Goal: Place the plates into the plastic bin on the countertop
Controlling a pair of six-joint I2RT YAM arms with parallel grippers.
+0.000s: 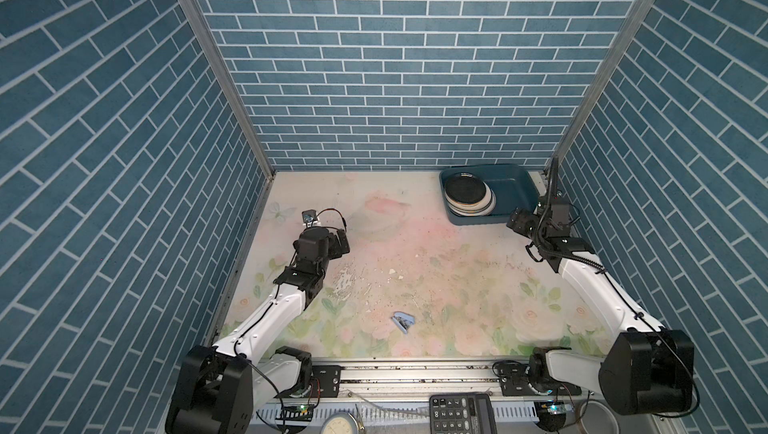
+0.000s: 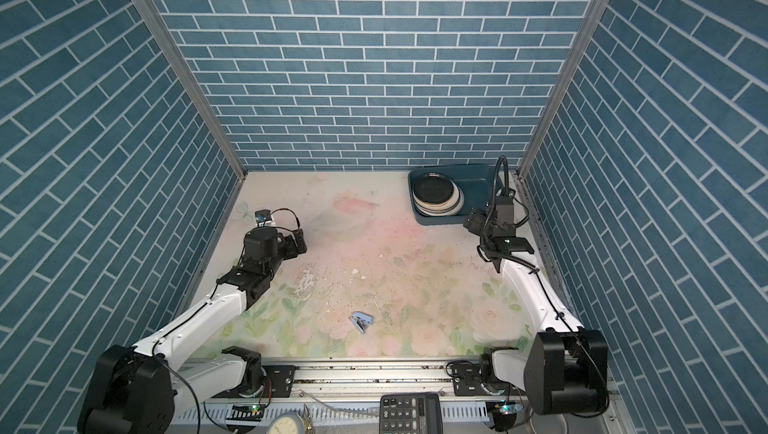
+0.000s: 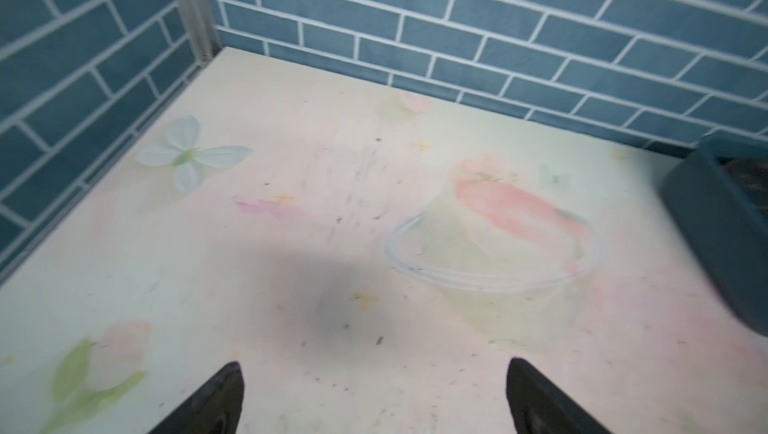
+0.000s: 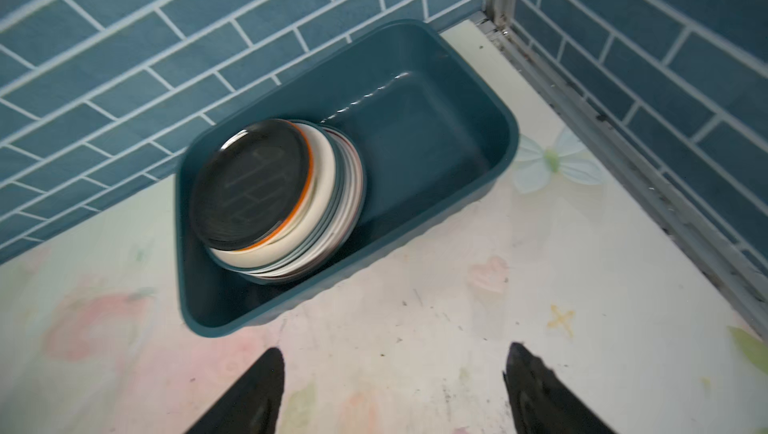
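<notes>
One calculator (image 1: 461, 413) sits at the near edge. Beyond it, the left tool (image 3: 374, 365) and right tool (image 4: 395, 353) hover over the worktop (image 1: 415, 244), jaws apart and empty. One plastic bin (image 4: 436, 120) in the far right corner holds a single stack of plates (image 4: 249, 182), black on top; the exact number is unclear.

White shells on my left arm (image 1: 274, 307) and right arm (image 1: 606, 290), with chunky black joints and thin black cables clipped alongside. There's a ribbed black hose (image 2: 493, 186) at the right wrist. Left gripper (image 3: 374, 363) and right gripper (image 4: 395, 348) both have black tapered fingers.
</notes>
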